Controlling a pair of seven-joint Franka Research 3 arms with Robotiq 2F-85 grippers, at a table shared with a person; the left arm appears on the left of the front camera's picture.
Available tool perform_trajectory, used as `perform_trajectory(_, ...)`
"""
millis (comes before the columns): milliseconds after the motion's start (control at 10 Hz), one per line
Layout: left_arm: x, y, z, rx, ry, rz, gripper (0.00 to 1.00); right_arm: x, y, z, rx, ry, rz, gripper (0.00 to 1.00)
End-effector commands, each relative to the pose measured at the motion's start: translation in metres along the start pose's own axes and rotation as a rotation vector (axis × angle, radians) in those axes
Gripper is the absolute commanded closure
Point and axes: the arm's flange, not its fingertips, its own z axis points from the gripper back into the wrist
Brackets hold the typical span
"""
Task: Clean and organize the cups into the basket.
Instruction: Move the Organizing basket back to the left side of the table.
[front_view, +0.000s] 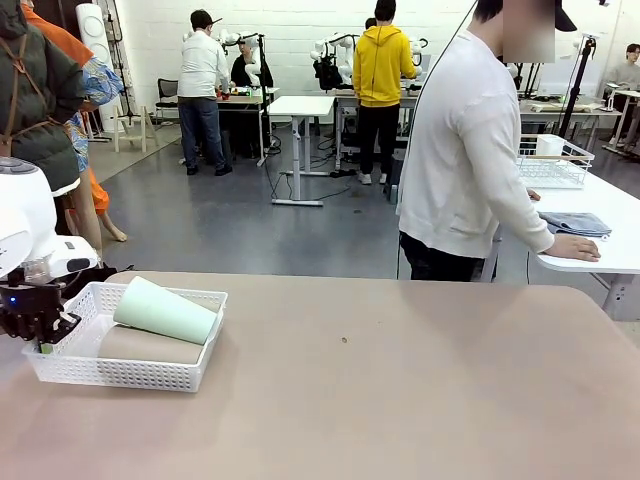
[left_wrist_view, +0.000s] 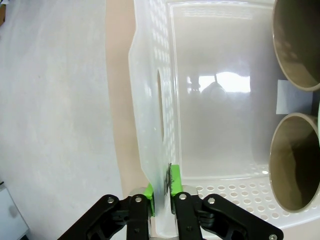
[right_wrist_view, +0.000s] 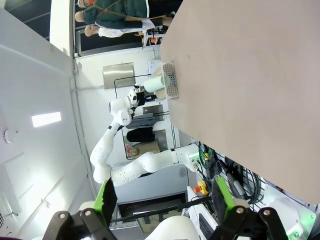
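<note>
- we see the basket (front_view: 125, 372) at the left end of the table (front_view: 400, 380), on our left arm's side and well apart from the right arm; its long axis runs across the table, from the left gripper away toward the table's middle.
- the cups lie on their sides inside it: the mint green cup (front_view: 165, 311) rests on top of a tan cup (front_view: 150, 346), both lengthwise along the basket, beyond the left gripper (front_view: 40, 325) and away from the end it is at.
- in the left wrist view two tan cup mouths (left_wrist_view: 295, 170) open toward the claw, off to one side past the basket floor, not touching the fingers.
- the left gripper (left_wrist_view: 162, 192) straddles the basket's flared rim (left_wrist_view: 150, 125) at the handle end, green pads (left_wrist_view: 174, 182) narrow on either side of the thin plastic wall; we cannot tell whether they pinch it or have just slackened.
- the right gripper (right_wrist_view: 165, 200) stands wide and empty, off the table's far side from the basket, so the left arm is plainly the nearer one.
- we judge any coming move turns on that rim lying straight between the left pads.
</note>
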Motion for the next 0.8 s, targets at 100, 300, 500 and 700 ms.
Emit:
perform_trajectory(100,-0.0356,-0.0049,-0.0133,0.027,-0.015,-0.02,0.0,-0.0027,0.0012,-0.0041,0.005,0.002,0.006,0.0)
perform_trajectory(300,-0.0373,-0.0041,-0.0104,0.029,-0.01,-0.019,0.0,-0.0027,0.0012,-0.0041,0.005,0.002,0.006,0.0)
perform_trajectory(500,-0.0389,-0.0032,-0.0077,0.028,-0.006,-0.011,0.06,-0.0027,0.0012,-0.0041,0.005,0.002,0.006,0.0)
perform_trajectory(700,-0.0398,-0.0029,-0.006,0.029,-0.005,-0.011,0.0,-0.0027,0.0012,-0.0041,0.005,0.002,0.006,0.0)
